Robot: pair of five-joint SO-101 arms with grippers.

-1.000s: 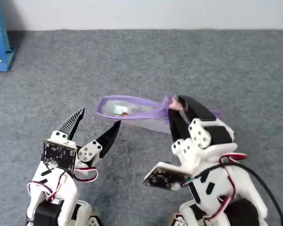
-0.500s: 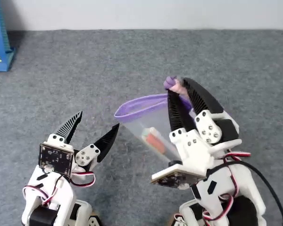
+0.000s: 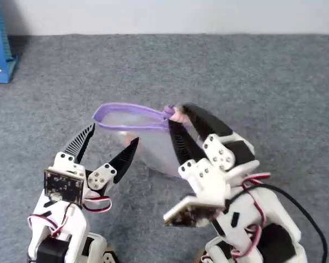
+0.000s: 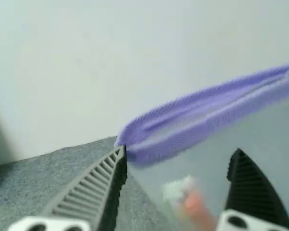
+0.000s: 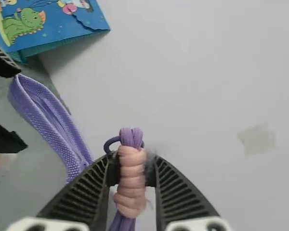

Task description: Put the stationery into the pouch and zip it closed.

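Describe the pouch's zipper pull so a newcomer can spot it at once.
Above the grey carpeted table, find the translucent plastic pouch with a purple fabric zipper band. At the band's end sits the pull, a cord wrapped in pink and purple, clamped in the right pincer. Unlike the flat purple band beside it, it is lumpy and partly pink.

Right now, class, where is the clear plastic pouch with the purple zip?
In the high view, the pouch hangs mid-table from the right gripper, which pinches its pull cord; the open left gripper sits at its other end.
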